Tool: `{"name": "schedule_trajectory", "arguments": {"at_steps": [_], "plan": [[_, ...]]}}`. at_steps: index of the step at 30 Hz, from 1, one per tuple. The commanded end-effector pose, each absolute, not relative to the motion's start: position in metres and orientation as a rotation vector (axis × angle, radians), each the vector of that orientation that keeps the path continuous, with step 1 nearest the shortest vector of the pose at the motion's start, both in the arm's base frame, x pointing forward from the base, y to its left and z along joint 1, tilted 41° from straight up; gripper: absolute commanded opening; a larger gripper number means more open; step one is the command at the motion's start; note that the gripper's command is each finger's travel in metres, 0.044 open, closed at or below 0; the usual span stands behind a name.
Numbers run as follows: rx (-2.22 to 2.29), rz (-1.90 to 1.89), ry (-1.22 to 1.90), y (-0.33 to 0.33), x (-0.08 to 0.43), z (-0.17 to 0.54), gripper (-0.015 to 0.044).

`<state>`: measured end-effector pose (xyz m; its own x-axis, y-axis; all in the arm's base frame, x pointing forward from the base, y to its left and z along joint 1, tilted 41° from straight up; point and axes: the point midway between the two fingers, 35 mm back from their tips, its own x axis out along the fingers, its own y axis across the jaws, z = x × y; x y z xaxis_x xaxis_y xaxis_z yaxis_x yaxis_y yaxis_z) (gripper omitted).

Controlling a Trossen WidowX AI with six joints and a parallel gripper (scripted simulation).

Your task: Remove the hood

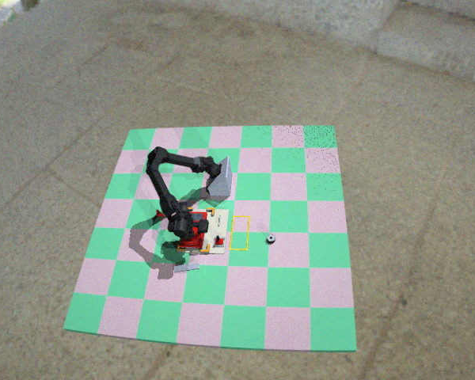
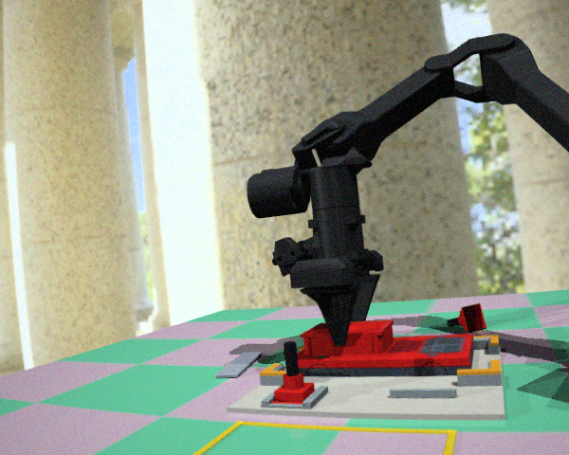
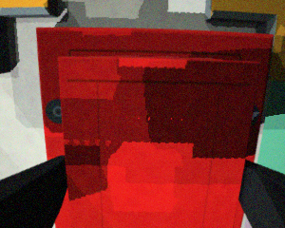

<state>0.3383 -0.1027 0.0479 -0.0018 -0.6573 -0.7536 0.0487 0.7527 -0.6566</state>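
The red toy car (image 1: 203,215) (image 2: 431,360) (image 3: 152,40) sits between corner brackets on a pale board (image 1: 222,229) (image 2: 353,402). Its hood, a raised red block (image 2: 370,327) (image 3: 142,180), is on one end of the car. My gripper (image 2: 349,333) (image 3: 152,167) points down with its fingers lowered on both sides of the hood. It is open, with the fingertips close to the hood's side faces; whether they touch is unclear. The marked area, a yellow outline (image 1: 231,233) (image 2: 348,428), lies on the table beside the board.
A red block with a black peg (image 1: 218,241) (image 2: 294,391) stands in a grey holder on the board. Another red piece (image 1: 160,213) (image 2: 472,317) lies behind the car. A grey plate (image 1: 186,267) (image 2: 239,365), a wheel (image 1: 270,238) and a large grey wedge (image 1: 222,184) are also on the table.
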Motion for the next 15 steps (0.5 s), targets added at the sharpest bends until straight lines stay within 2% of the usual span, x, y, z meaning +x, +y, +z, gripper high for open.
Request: {"name": "schedule_trajectory", "arguments": {"at_steps": [1,7,15], "plan": [[-0.523,-0.597,1.481,-0.1025,0.3384,0.0481,0.0315],[-0.523,-0.597,1.481,-0.1025,0.3384,0.0481,0.0275],[-0.523,-0.597,1.481,-0.1001,0.3385,0.0507,0.0065]]}}
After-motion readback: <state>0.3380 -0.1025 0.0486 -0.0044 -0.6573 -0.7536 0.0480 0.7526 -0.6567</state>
